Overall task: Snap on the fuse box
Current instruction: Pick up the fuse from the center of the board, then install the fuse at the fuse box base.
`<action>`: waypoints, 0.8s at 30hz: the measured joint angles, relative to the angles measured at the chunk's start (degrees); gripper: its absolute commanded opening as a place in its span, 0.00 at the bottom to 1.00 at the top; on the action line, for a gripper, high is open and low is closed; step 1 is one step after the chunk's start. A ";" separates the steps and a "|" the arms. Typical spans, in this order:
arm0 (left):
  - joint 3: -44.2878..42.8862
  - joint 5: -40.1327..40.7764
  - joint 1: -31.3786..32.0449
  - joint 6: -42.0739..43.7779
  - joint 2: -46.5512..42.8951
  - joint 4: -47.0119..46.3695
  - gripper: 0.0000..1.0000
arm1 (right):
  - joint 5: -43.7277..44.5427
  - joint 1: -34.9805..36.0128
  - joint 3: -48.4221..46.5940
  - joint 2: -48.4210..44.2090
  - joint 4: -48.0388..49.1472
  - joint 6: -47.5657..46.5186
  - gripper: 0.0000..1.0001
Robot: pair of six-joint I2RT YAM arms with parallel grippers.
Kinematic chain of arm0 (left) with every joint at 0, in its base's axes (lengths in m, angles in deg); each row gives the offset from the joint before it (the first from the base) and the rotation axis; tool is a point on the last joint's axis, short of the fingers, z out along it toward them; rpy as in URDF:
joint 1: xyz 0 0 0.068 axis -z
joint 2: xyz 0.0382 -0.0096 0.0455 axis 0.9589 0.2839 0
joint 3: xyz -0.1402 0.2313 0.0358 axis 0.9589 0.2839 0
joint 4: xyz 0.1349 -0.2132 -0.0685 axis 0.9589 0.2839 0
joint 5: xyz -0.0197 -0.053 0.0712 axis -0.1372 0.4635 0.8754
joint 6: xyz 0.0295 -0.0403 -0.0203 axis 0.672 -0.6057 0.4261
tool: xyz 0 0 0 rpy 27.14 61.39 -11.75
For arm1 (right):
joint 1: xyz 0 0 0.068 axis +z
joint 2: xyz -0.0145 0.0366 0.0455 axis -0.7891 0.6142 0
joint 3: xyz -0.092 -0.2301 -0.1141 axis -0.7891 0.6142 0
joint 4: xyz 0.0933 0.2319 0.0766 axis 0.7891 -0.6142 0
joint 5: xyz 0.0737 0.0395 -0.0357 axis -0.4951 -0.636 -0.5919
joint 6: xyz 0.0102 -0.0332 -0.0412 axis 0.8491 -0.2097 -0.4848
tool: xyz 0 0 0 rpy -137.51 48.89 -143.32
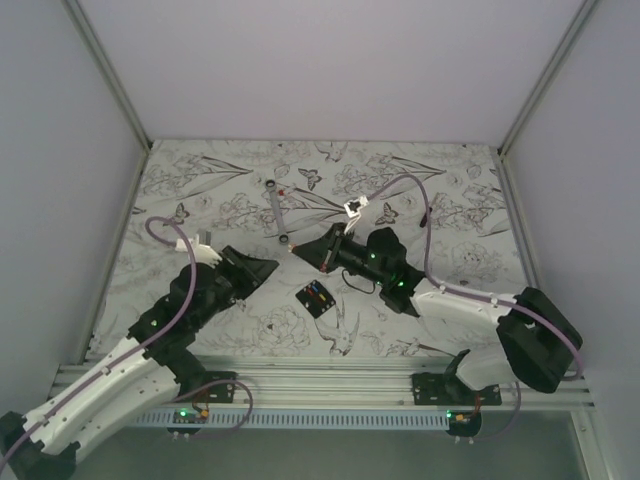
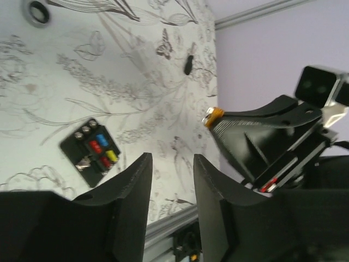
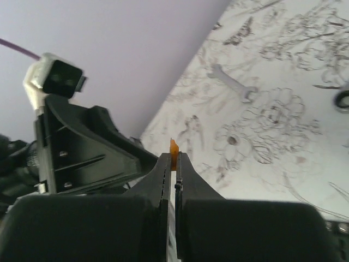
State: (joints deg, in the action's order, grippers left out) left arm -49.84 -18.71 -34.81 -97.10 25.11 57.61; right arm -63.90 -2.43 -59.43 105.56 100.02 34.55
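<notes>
Observed from the top view, 12 o'clock taken as the far edge of the table [image 1: 200,175]:

1. The fuse box [image 1: 317,298] lies flat on the table, face up, its red, yellow and blue fuses showing. Nothing touches it. It sits cornerwise to the near edge. As seen it is oblong, its long axis running from far left to near right.

2. Left gripper [image 2: 170,162]: fingers apart with nothing between them. The fuse box lies near them at roughly 4 o'clock. In the left wrist view it is off to one side of the gap, not in line with it.

3. Right gripper [image 3: 174,158]: fingers pressed together on a small orange piece [image 3: 173,146], which juts out beyond the tips. The fuse box lies near them at about 5 o'clock.

4. Both sets of fingers point toward each other above and beyond the fuse box, at much the same remove from it. Neither arm is clearly nearer.

5. The silver wrench [image 1: 278,212] lies at 12 o'clock of both, well apart from the fuse box.

Judgement: whichever arm acts must draw back toward the near edge first
</notes>
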 measured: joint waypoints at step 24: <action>-1.16 13.31 -0.02 29.03 2.99 25.07 1.00 | 14.75 -0.07 -19.21 10.23 -54.29 -31.91 0.00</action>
State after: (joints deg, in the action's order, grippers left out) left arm -51.00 -5.40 -34.83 -68.07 28.10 82.68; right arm -49.14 -2.50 -78.64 115.79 45.73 2.63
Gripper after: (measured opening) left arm 0.973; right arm 0.026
